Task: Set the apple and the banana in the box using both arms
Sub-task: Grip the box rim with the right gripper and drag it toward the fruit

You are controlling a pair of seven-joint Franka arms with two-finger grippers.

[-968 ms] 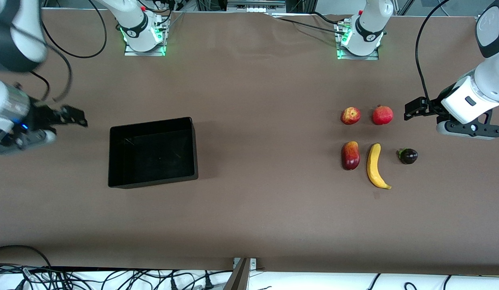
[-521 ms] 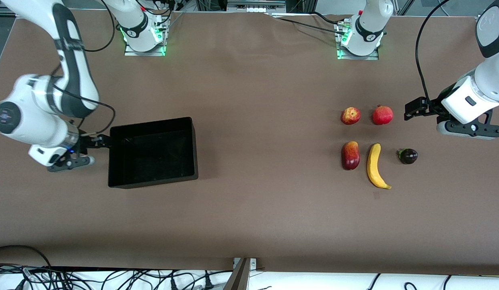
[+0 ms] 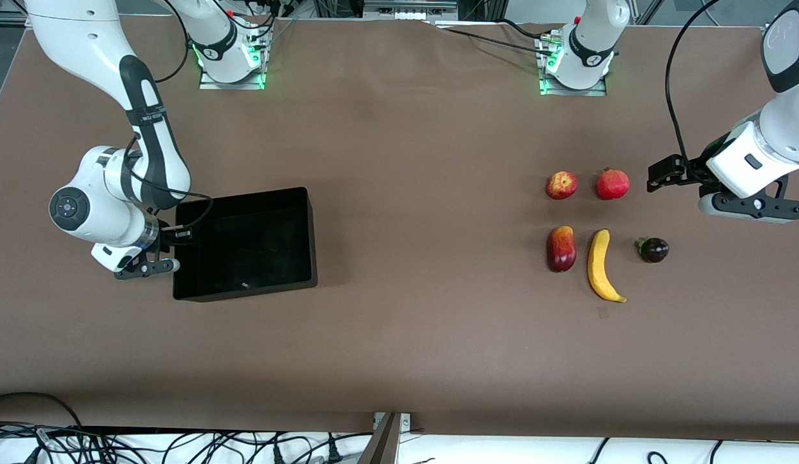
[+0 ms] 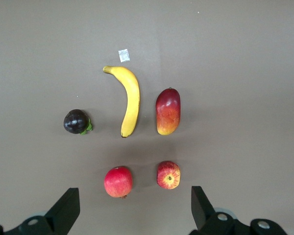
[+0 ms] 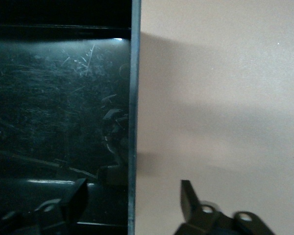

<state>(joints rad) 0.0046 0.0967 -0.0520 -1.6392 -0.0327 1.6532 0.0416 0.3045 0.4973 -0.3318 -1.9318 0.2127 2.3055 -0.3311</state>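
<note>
Seen from the front camera, the black box (image 3: 245, 193) sits at 9 o'clock from the worktop's (image 3: 406, 258) centre, toward the right arm's end, with no fruit in it. The right end effector (image 3: 180, 233) is at the box's 9 o'clock wall, its fingers apart and astride that wall, one inside and one outside, gripping nothing.

The fruit lies at 3 o'clock from the centre. The apple (image 3: 560, 185) rests at 12 o'clock from an oval red-yellow fruit (image 3: 561, 249), and the banana (image 3: 602, 265) lies just beside that fruit at its 3 o'clock. A round red fruit (image 3: 612, 183) sits at 3 o'clock from the apple, a dark purple fruit (image 3: 654, 249) at 3 o'clock from the banana.

The left end effector (image 3: 654, 175) hangs over bare worktop at 3 o'clock from the round red fruit, fingers wide apart and empty.
</note>
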